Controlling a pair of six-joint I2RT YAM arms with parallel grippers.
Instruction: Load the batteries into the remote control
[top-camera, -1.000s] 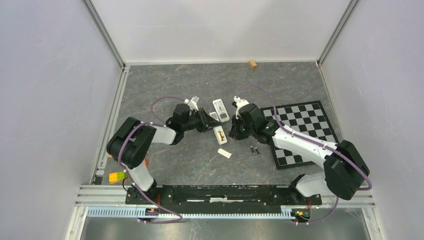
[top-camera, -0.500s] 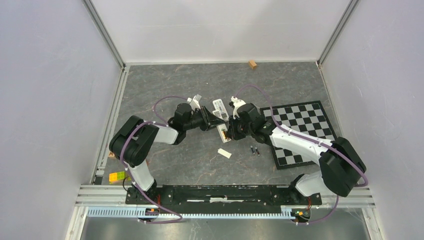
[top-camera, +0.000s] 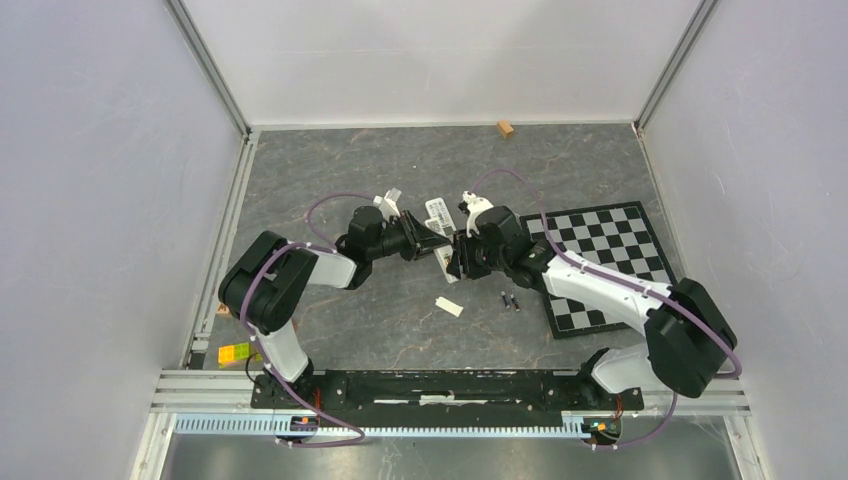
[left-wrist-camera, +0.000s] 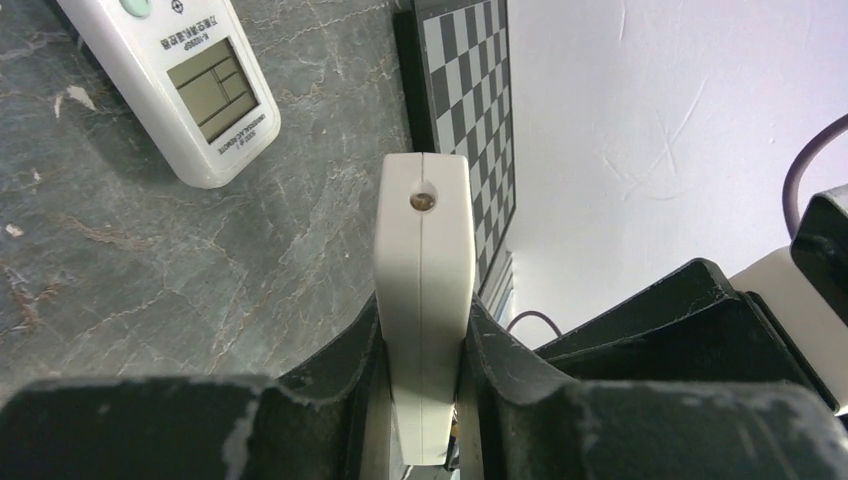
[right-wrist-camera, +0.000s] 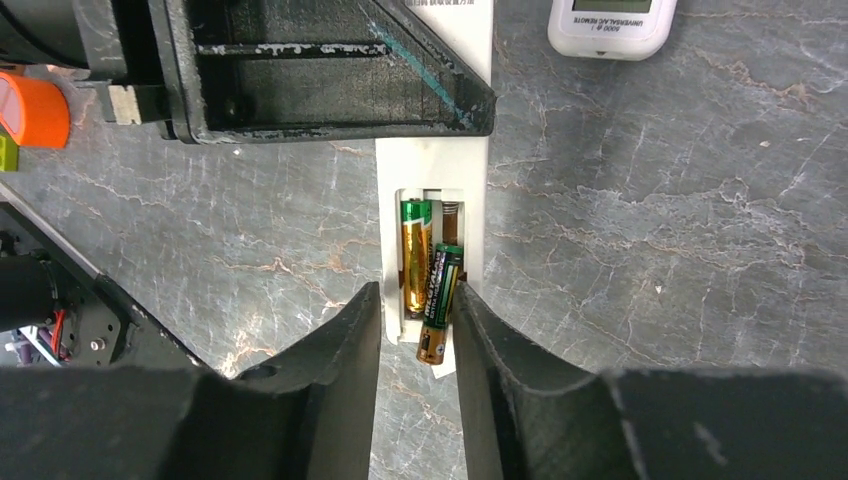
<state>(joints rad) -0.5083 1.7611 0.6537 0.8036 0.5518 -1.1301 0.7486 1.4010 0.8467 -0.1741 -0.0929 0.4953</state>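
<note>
The remote control (right-wrist-camera: 432, 165) is clamped by its front and back faces in the left claw (left-wrist-camera: 423, 315) near the middle of the bench (top-camera: 350, 330), with its open compartment facing the right wrist camera. It is held clear of the bench. A gold battery (right-wrist-camera: 414, 255) is seated in one slot. A black and green battery (right-wrist-camera: 440, 300) lies askew in the other, one end by the spring and the other projecting past the compartment's edge. The right claw (right-wrist-camera: 416, 300) is parted around that projecting end, the gap being wider than the battery, so nothing is gripped.

The loose battery is judged the main hazard. It could be thrown out by the spring, or rolled off onto the bench if the remote is tilted. If it is pressed while cocked, it could be jammed across the slot or the remote could be pushed through the left claw's hold.

Two spare batteries (top-camera: 509, 300) lie to the near right, beside the chessboard (top-camera: 600, 260). A second remote with a display (left-wrist-camera: 170, 80) lies just beyond and could be struck by a wide move.
</note>
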